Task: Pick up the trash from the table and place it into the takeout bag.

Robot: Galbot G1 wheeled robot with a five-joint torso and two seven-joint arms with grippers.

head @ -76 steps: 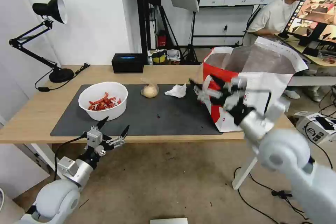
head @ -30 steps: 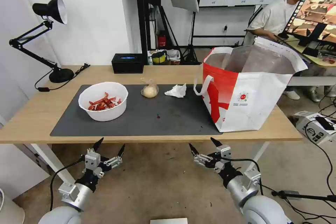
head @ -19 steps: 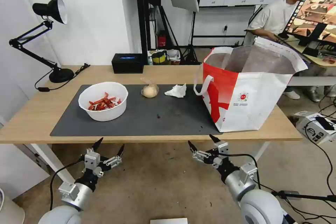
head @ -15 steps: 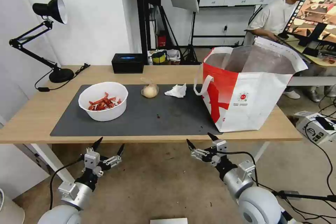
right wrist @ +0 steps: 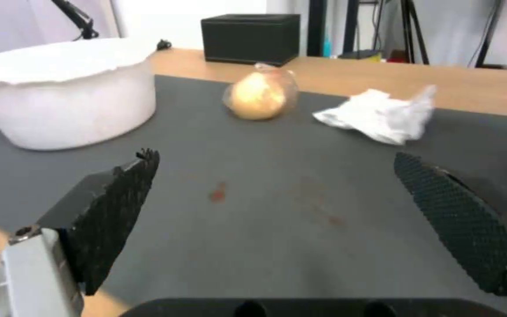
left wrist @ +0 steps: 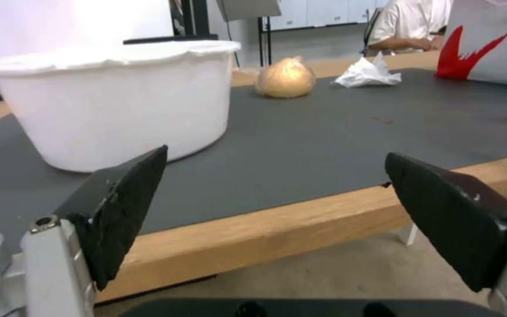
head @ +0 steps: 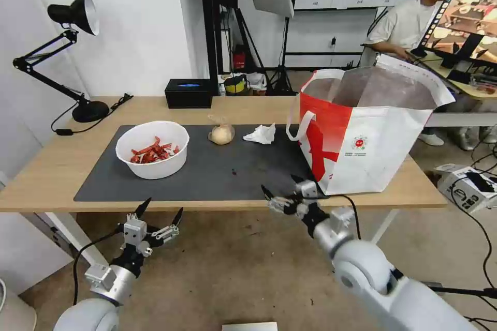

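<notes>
The right hand [head: 282, 190] hangs at the near edge of the surface [head: 62, 165], fingers spread wide and empty, its arm reaching up and forward from the lower right with the wrist angled toward the dark mat [head: 217, 176]. In the right wrist view the two black fingertips [right wrist: 119, 207] frame the mat, pointing toward the small baggie [right wrist: 259, 99] with its beige lump and the crumpled white napkin [right wrist: 383, 114] just beside it.

The left hand [head: 160, 213] sits lower, below the surface's front edge, also spread wide and holding nothing, forearm rising from the lower left corner. Its wrist view looks across the edge at the white bowl [left wrist: 119, 97].

On the mat, the bowl [head: 152, 149] of red chili scraps stands at the left, the baggie [head: 221, 133] and napkin [head: 261, 134] near the far edge at the middle. The takeout bag [head: 367, 134] stands upright and open at the surface's right end. A black box [head: 189, 93] sits at the far edge behind the mat.
</notes>
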